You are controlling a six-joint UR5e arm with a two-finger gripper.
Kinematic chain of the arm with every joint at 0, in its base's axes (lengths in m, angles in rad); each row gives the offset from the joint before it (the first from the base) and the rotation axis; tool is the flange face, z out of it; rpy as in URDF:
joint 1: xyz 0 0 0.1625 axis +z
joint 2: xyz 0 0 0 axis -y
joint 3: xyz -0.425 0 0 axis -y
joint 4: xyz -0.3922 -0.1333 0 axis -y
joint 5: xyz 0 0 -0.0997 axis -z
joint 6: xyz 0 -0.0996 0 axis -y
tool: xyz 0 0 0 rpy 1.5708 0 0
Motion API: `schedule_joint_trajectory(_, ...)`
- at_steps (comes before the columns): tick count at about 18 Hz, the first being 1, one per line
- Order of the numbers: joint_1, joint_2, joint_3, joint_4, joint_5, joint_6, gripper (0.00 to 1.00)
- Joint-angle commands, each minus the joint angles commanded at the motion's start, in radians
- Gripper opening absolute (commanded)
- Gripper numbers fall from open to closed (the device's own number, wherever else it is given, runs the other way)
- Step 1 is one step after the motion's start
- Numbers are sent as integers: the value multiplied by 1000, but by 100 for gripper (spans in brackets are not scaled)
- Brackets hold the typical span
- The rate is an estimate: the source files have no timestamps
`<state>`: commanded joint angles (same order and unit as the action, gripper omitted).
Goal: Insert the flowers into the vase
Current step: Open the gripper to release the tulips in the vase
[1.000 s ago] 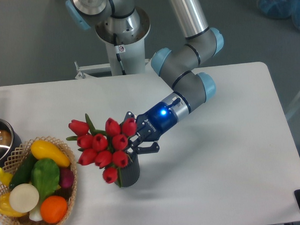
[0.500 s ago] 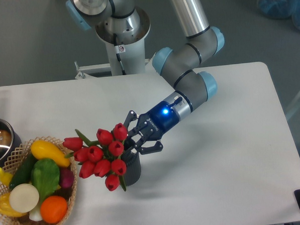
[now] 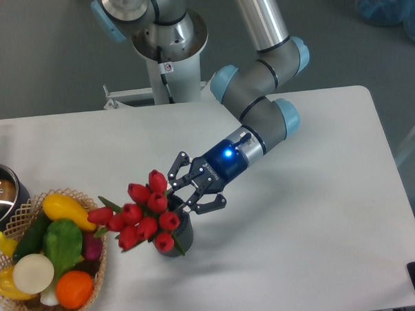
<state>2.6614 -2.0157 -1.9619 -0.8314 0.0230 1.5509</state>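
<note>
Flowers (image 3: pixel 138 215) in vase (image 3: pixel 178 234), claw (image 3: pixel 187 191) open

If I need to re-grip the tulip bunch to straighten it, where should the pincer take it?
Grip the tulip bunch low on the stems, just above the vase mouth, coming from the right, where the open pincer already sits. The heads fan out leftward toward the vegetable basket, so that side is crowded, and the heads would likely crush.

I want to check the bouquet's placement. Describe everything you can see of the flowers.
The flowers are a bunch of red tulips with green leaves, plastic-looking. They lean left out of the dark vase, hiding most of its mouth, heads reaching toward the basket. The open claw sits just behind them; contact is unclear.
</note>
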Motion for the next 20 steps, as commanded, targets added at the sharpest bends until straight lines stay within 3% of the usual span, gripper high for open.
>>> schedule_joint_trajectory(6,21,14,-5,-2,2,-5,62)
schedule_joint_trajectory(10,29,46,-8,-2,11,-3,99)
schedule_joint_trajectory(13,31,80,-29,-3,21,-8,100)
schedule_joint_trajectory(20,37,129,-32,-3,188,-9,100)
